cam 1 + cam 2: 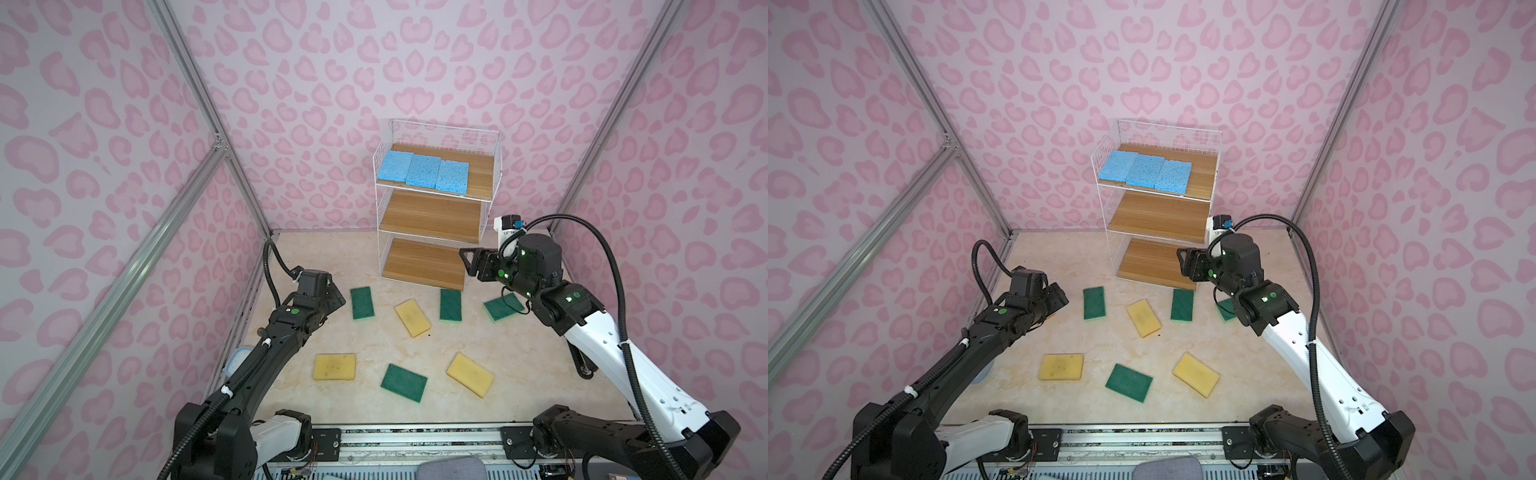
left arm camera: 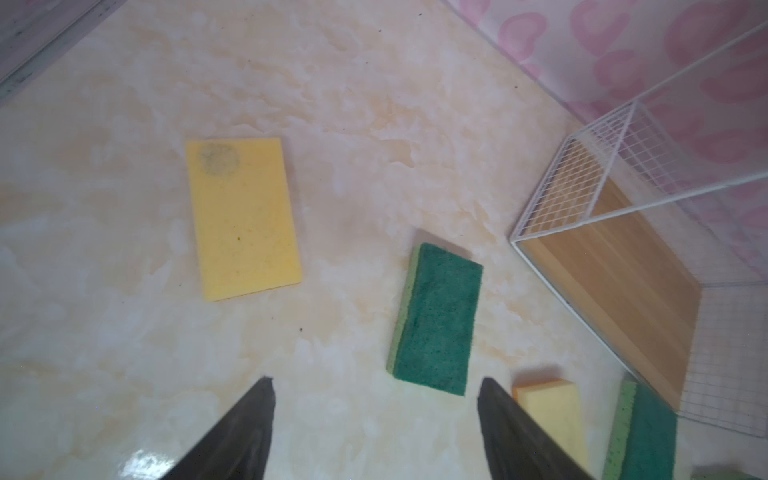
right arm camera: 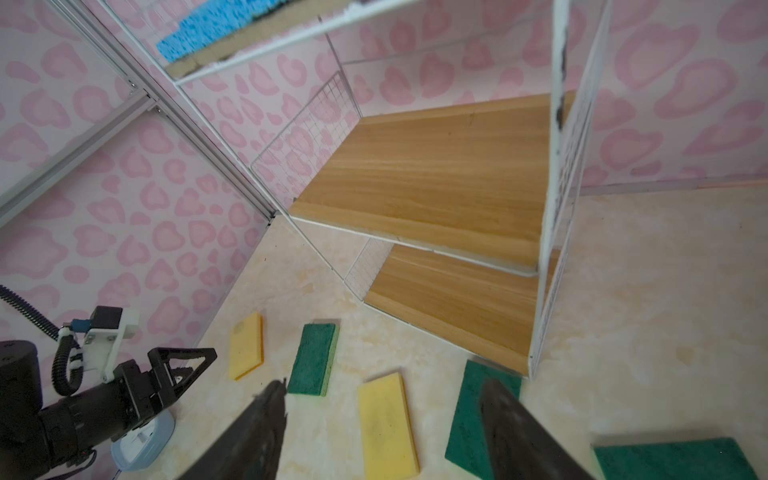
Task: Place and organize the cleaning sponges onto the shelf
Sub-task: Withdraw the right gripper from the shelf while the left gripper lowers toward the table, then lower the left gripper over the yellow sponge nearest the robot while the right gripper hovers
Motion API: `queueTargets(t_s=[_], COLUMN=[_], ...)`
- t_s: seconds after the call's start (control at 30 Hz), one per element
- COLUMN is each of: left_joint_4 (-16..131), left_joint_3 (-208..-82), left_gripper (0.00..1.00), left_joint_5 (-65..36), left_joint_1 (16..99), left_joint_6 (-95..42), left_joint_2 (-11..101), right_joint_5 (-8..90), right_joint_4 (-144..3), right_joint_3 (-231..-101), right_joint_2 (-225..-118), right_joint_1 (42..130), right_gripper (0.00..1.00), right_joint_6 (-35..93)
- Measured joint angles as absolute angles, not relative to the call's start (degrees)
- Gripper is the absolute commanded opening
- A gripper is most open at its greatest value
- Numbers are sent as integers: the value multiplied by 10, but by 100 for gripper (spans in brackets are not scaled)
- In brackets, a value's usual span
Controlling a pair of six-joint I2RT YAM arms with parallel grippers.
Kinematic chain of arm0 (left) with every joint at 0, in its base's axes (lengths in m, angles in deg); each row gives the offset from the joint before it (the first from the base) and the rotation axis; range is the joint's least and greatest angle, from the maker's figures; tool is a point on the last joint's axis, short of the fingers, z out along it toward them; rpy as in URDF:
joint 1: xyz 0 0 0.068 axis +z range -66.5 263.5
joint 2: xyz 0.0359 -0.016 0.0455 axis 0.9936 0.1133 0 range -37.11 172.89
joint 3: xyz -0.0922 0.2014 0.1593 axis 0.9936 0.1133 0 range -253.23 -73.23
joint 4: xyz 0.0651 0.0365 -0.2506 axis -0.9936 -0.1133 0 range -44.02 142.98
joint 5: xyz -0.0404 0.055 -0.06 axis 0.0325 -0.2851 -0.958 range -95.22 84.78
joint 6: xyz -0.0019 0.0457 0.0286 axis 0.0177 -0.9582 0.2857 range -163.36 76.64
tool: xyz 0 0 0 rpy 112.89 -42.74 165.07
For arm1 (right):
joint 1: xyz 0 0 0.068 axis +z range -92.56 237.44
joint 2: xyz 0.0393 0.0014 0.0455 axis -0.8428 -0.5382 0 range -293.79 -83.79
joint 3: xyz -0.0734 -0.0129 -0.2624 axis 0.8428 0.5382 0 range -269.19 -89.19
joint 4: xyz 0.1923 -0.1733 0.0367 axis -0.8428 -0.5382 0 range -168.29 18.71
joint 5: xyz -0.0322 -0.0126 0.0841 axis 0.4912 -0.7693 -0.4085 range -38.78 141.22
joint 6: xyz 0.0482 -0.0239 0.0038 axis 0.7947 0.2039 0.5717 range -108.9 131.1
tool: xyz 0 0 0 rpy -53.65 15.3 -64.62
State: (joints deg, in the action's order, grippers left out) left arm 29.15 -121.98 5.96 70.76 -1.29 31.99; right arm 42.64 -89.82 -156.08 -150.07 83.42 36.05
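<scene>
"Top views, both: what is shelved so far?"

"Three blue sponges (image 1: 424, 171) lie in a row, edge to edge, on the top board of the shelf (image 1: 432, 214). I'd say they are sorted by colour, which leaves the two bare lower boards for the others. On the counter (image 1: 415, 345), four green sponges (image 1: 362, 303) and three yellow sponges (image 1: 412, 318) lie flat, scattered and apart."

"Only three yellow?"

"Left wrist view shows a fourth yellow sponge (image 2: 243, 218), marked by a round stain, which the left arm hides from above. That makes four yellow, and eight on the counter in all. The left gripper (image 2: 374, 382) hangs over the counter with its jaws spread and nothing between them. That sponge and a green one lie ahead of it, and either could be its next pick."

"And the right wrist view?"

"The right gripper (image 3: 382, 386) has its jaws spread and empty too. It is raised beside the shelf's front corner post, looking onto the bare middle board."
</scene>
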Motion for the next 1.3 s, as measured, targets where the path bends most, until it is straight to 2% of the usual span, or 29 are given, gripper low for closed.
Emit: queueTargets(t_s=[0.2, 0.37, 0.43, 0.9, 1.3], left_joint_4=[289, 293, 296, 319, 359], left_joint_3=[-1219, -1216, -1216, -1216, -1215], left_gripper=[78, 64, 62, 56, 42], left_joint_5=[57, 57, 57, 63, 55], left_joint_1=[750, 779, 787, 850, 878], left_joint_6=[-13, -18, -20, -24, -28], left_joint_2=[357, 378, 389, 471, 540], right_joint_5=[390, 361, 353, 292, 284], right_joint_4=[-842, -793, -784, -746, -737], right_joint_3=[-1455, -1388, -1377, -1349, -1346], right_joint_2=[-1496, -1504, -1509, -1539, -1553], right_joint_1=[830, 830, 830, 815, 808], right_gripper=[74, 74, 74, 73, 73], right_joint_6=[390, 408, 415, 414, 416])
